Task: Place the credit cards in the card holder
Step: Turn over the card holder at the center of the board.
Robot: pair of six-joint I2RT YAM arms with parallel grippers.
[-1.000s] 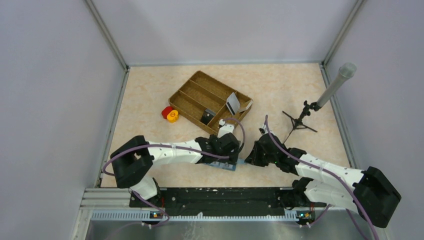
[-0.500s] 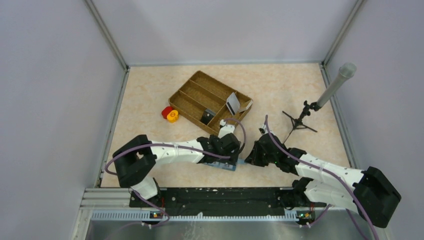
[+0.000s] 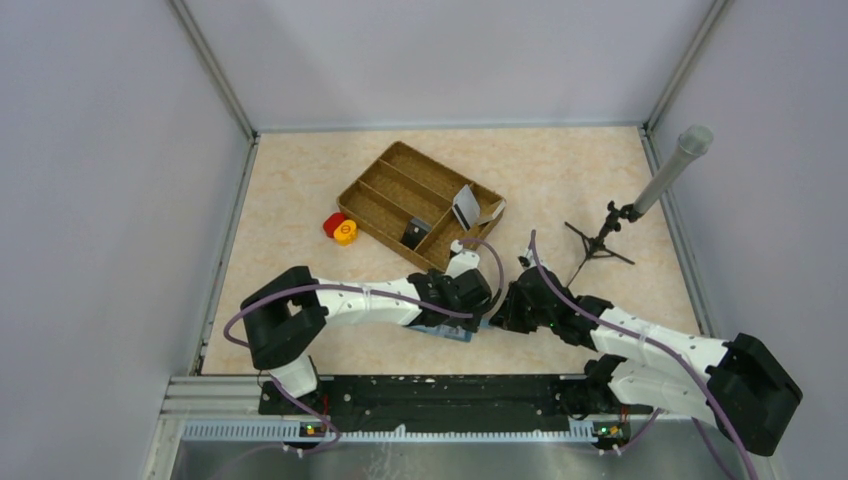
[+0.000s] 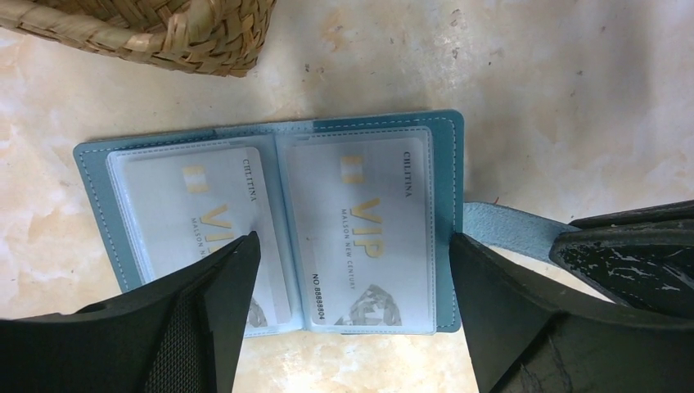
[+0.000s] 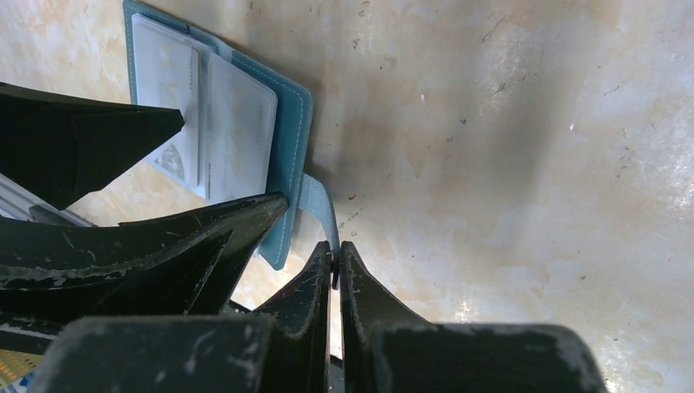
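Noting the holder (image 4: 280, 205) open and flat on the table (image 4: 573, 98), towards its near edge, between the two claws. The left claw (image 4: 353, 246) stands wide, one finger on each side of the right-hand panel, gripping nothing. The right claw (image 5: 335, 255) is pinched closed on the tab (image 5: 317, 201). Two cards (image 4: 360, 221) sit in the clear sleeves.

Risks: a pull on the tab would slide the holder or fold its right panel over, since nothing else pins it. If the left claw drops as it stands, a finger could catch a sleeve edge and drag a seated card out. A grey card (image 3: 465, 207) and a tan card (image 3: 492, 211) lean in the tray (image 3: 385, 190). Thin and tilted, they could slip from a pinch.

Hidden: the top view shows only a sliver of the holder under the arms. A left finger covers the left card's lower corner. A dark item in the tray is possibly another card, but it is too small to tell.
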